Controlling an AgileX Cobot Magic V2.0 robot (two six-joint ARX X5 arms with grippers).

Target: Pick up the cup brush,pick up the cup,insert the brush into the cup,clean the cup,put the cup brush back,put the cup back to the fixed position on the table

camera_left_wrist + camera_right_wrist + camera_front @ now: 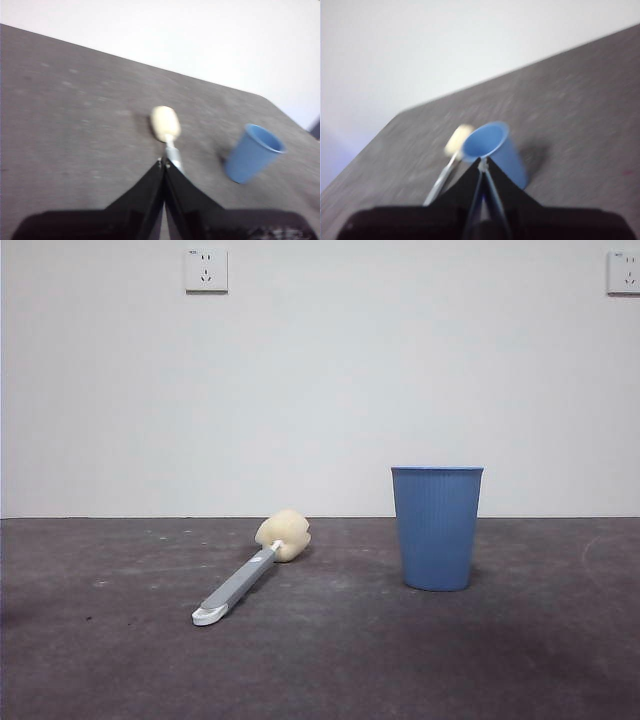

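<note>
Nearest the left wrist camera, my left hand (164,162) has its jaws pressed together, empty, above the worktop (65,130); the cup brush (167,131) lies straight ahead, its long axis in line with the hand, handle nearest and sponge head farthest. My right hand (482,164), jaws likewise together and empty, points at the upright cup (495,150). Only the front view shows the brush lying flat well apart from the cup, with neither hand in sight.

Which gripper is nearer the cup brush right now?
Left. The left gripper points toward the cup brush from well short of it; the right gripper points toward the cup from well back.
</note>
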